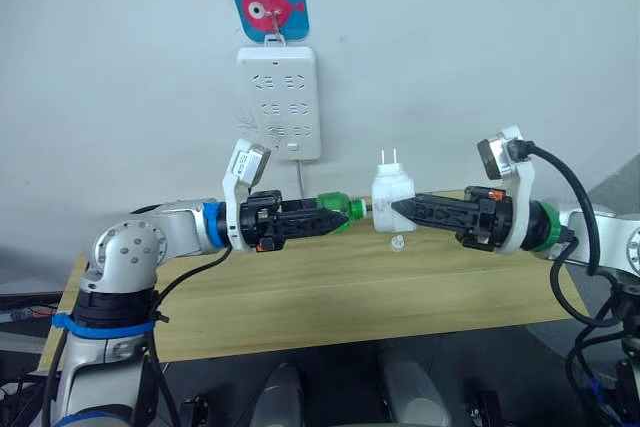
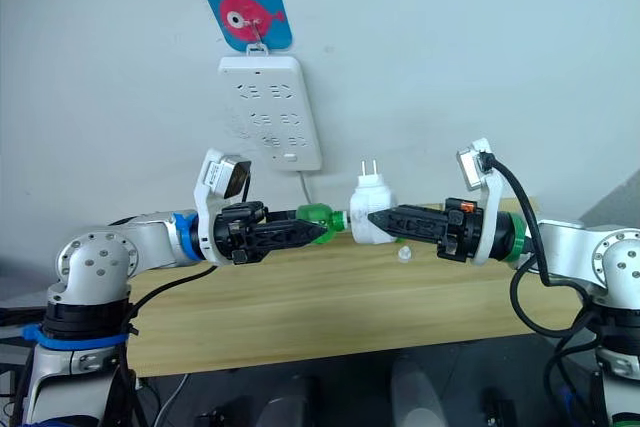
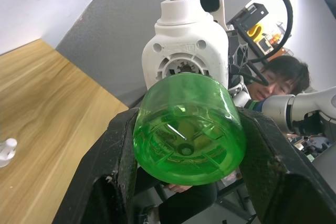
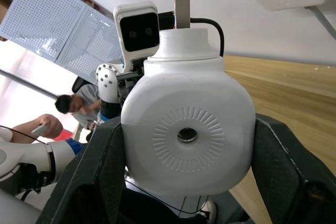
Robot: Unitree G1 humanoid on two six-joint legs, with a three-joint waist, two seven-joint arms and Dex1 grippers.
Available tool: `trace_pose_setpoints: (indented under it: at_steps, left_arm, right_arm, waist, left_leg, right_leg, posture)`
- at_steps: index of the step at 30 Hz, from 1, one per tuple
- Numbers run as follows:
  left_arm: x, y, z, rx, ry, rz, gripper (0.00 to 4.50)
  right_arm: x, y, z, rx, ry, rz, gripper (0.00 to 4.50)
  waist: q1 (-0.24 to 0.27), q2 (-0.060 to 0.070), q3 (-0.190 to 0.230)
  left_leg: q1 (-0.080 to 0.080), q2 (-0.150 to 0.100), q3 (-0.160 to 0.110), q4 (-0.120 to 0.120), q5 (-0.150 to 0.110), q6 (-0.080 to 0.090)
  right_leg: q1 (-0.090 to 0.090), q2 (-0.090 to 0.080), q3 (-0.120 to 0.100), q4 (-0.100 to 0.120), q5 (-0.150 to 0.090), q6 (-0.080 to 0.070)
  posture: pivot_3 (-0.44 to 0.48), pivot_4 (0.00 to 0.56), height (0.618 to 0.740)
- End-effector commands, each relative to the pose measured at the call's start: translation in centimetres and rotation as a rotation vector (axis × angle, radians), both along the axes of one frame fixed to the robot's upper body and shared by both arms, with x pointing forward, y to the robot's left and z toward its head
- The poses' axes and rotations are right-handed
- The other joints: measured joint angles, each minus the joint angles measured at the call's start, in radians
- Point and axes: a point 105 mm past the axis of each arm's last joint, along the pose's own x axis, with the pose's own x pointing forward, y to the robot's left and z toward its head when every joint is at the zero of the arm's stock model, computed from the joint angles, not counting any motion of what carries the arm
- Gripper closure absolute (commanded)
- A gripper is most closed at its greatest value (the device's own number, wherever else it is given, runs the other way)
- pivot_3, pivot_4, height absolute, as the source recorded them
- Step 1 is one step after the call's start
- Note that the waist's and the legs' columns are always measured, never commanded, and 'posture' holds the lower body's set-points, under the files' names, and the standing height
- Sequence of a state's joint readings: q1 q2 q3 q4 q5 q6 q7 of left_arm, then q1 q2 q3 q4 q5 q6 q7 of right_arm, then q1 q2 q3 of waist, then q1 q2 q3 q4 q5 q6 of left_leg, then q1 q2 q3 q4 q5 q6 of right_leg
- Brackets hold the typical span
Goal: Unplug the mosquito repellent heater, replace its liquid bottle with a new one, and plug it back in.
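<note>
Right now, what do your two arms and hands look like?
Both arms are silver-grey with white wrist brackets carrying small cameras. The left hand has black fingers and a blue collar ring behind it; the right hand has black fingers, a green ring and a thick black cable looping from its wrist.

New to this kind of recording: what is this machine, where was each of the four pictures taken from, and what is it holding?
It is a humanoid robot with two arms, each ending in a black two-fingered pincer. Two pictures come from cameras on its head, looking over the arms at a wooden table. The other two come from cameras on the wrists, looking along the fingers. The left pincer grips a green bottle. The right pincer grips the white mosquito repellent heater, unplugged, prongs up. The bottle's neck is just short of the heater. A small clear cap lies on the table. A white power strip hangs on the wall.
</note>
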State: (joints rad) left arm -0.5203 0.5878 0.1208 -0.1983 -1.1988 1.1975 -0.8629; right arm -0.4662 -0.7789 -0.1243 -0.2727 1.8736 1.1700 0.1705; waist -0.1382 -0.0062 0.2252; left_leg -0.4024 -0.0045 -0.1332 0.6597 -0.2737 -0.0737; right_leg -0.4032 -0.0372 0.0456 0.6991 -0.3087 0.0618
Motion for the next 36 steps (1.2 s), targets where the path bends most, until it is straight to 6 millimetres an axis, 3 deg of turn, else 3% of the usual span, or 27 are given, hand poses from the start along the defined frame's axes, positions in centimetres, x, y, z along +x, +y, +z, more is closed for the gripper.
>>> trace_pose_setpoints:
  at_steps: [1, 14, 24, 29, 36]
  left_arm:
    - [-0.7, -0.4, 0.6, -0.024, -0.028, -0.034, 2.18]
    - [-1.0, -0.7, 0.2, -0.012, -0.027, -0.062, 2.18]
    - [-0.9, -2.5, -0.2, -0.028, -0.061, -0.113, 2.18]
    - [-0.5, -2.9, -0.4, -0.048, -0.06, -0.094, 2.18]
    - [-0.1, -3.2, -0.3, -0.083, -0.045, -0.075, 2.18]
  right_arm:
    - [-1.0, 0.7, 1.2, 0.039, -0.035, 0.044, 1.58]
    - [-1.8, 1.5, 1.2, 0.021, -0.029, 0.101, 1.58]
    - [-2.1, 1.4, 0.8, -0.067, -0.005, 0.166, 1.58]
    - [-1.9, 0.9, 0.9, -0.084, 0.005, 0.16, 0.0]
    - [-2.0, 0.4, 0.9, -0.114, 0.0, 0.144, 0.0]
  waist:
    - [0.0, 0.0, 0.0]
    - [0.001, 0.0, 0.0]
    - [0.002, -0.001, 0.0]
    - [0.001, -0.001, 0.001]
    - [0.001, -0.001, 0.001]
  left_leg:
    - [0.0, 0.0, 0.0, 0.0, 0.0, 0.0]
    - [0.0, 0.0, 0.0, 0.0, 0.0, 0.0]
    - [0.0, 0.0, 0.0, 0.0, 0.0, 0.0]
    - [-0.001, 0.0, 0.0, 0.0, 0.0, 0.0]
    - [-0.001, 0.0, 0.0, 0.0, 0.0, 0.0]
  right_leg:
    - [0.0, 0.0, 0.0, 0.0, 0.0, 0.0]
    - [0.0, 0.0, 0.0, 0.0, 0.0, 0.0]
    - [0.0, 0.0, 0.0, -0.001, 0.0, 0.0]
    - [0.0, 0.0, 0.0, -0.001, 0.0, 0.0]
    - [0.0, 0.0, 0.0, -0.001, 0.0, 0.0]
  posture:
    - [-0.172, 0.208, 0.734]
    - [-0.169, 0.209, 0.734]
    - [-0.188, 0.221, 0.734]
    - [-0.19, 0.221, 0.734]
    - [-0.197, 0.22, 0.734]
